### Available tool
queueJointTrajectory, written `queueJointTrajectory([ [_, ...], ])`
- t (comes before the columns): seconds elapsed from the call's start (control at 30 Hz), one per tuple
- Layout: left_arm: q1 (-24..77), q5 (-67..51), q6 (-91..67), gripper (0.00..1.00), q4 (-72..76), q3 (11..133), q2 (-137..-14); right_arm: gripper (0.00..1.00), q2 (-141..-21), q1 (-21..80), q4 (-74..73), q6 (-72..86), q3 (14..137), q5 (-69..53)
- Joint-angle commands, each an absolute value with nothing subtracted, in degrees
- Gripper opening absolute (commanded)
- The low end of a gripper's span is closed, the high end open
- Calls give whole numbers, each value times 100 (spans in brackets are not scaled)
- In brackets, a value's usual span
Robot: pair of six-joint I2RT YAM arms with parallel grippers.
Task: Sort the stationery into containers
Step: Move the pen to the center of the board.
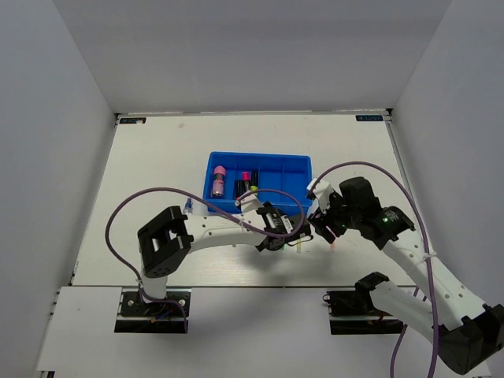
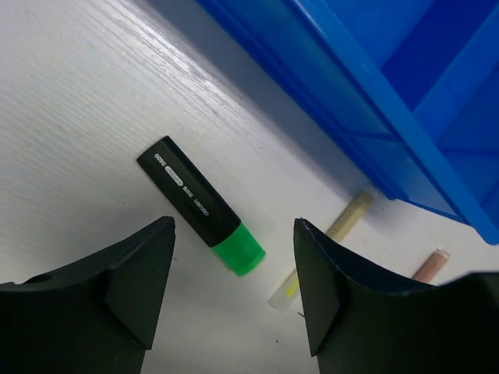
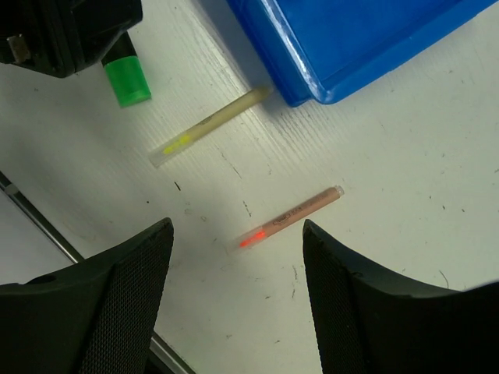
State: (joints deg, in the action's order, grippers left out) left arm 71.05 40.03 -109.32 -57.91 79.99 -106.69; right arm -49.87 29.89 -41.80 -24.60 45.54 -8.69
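Note:
The blue tray (image 1: 298, 168) lies mid-table and holds a pink highlighter (image 1: 218, 182) and two more highlighters (image 1: 249, 183). My left gripper (image 2: 234, 312) is open and hovers over a black highlighter with a green end (image 2: 201, 204) that lies on the table in front of the tray (image 2: 405, 93). A pale stick (image 2: 327, 248) lies to its right. My right gripper (image 3: 238, 304) is open above a reddish stick (image 3: 288, 220), which lies flat and untouched. In the right wrist view the pale stick (image 3: 209, 126), the green end (image 3: 127, 82) and a tray corner (image 3: 351, 39) also show.
The two grippers (image 1: 277, 239) (image 1: 324, 228) are close together, just in front of the tray's near right corner. Purple cables (image 1: 142, 197) loop over both arms. The table's near edge (image 3: 47, 226) runs close below the right gripper.

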Motion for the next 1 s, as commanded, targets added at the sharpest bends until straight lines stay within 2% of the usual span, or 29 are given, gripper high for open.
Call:
queueJointTrajectory([
  [0.0, 7128, 4052, -11584, 72, -6012, 8060, -10714, 70, -4782, 2936, -3876, -2382, 4553, -739],
  [0.47, 7102, 3771, -12137, 63, -6267, 8525, -11513, 70, -4500, 2874, -3621, -2127, 4333, -405],
  [0.97, 6829, 3033, -12217, 60, -6108, 8534, -12067, 70, -4307, 2874, -3524, -2101, 4219, -246],
])
